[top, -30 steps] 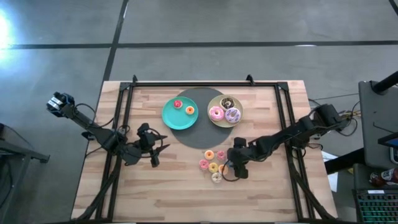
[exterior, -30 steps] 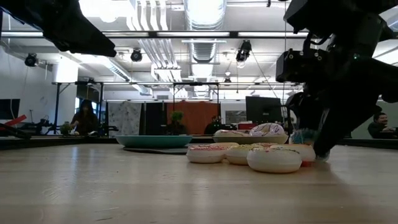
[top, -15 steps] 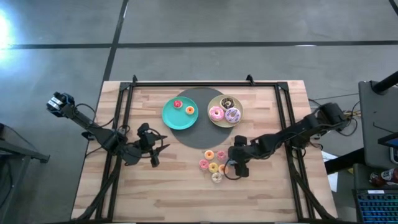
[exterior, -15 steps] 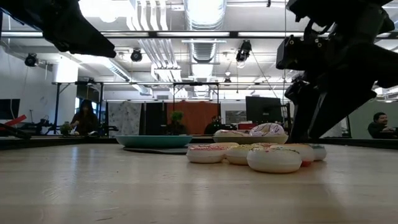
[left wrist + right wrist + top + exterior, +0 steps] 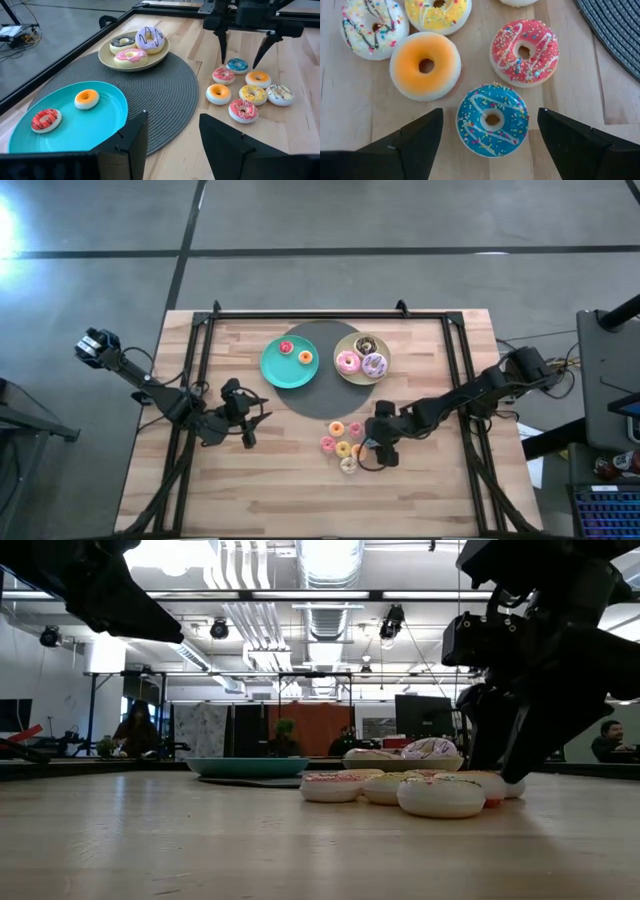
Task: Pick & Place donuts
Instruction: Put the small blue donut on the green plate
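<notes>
Several tiny donuts (image 5: 343, 442) lie flat on the wooden table just in front of a round grey mat (image 5: 322, 398). My right gripper (image 5: 490, 145) stands open over the blue donut (image 5: 492, 120), one finger on each side of it without touching; the left wrist view shows that same gripper (image 5: 241, 54) above the blue donut (image 5: 237, 65). A teal plate (image 5: 107, 107) carries a red donut and an orange one. Three larger donuts sit on the beige plate (image 5: 107, 56). Left of the mat, my left gripper (image 5: 172, 145) hangs open with nothing between its fingers.
Both plates stand on the grey mat at the table's far middle. A black frame (image 5: 330, 314) runs along the far edge and down both sides. Bare wood lies toward the near edge (image 5: 320, 500).
My right gripper has opened wider in place around the blue donut, which lies on the table between its fingers.
</notes>
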Controlling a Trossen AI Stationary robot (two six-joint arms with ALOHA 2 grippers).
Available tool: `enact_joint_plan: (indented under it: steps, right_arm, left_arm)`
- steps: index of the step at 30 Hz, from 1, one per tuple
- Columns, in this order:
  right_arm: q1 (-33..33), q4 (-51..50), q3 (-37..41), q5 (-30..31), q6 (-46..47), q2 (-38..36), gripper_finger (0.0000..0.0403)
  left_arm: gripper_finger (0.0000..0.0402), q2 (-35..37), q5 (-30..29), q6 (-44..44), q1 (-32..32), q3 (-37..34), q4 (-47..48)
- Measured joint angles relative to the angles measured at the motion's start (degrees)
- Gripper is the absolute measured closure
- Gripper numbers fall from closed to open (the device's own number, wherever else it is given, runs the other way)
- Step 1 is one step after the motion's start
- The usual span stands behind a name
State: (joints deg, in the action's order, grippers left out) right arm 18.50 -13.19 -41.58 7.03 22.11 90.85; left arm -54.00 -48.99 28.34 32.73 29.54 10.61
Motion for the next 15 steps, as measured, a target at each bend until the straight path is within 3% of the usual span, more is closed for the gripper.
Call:
enact_joint_plan:
  steps: [15]
  right_arm:
    - [0.00, 0.49, -0.04, 0.76, -0.26, 2.80, 0.0088]
  left_arm:
    - [0.0250, 0.00, 0.02, 0.00, 0.02, 0.00, -0.61]
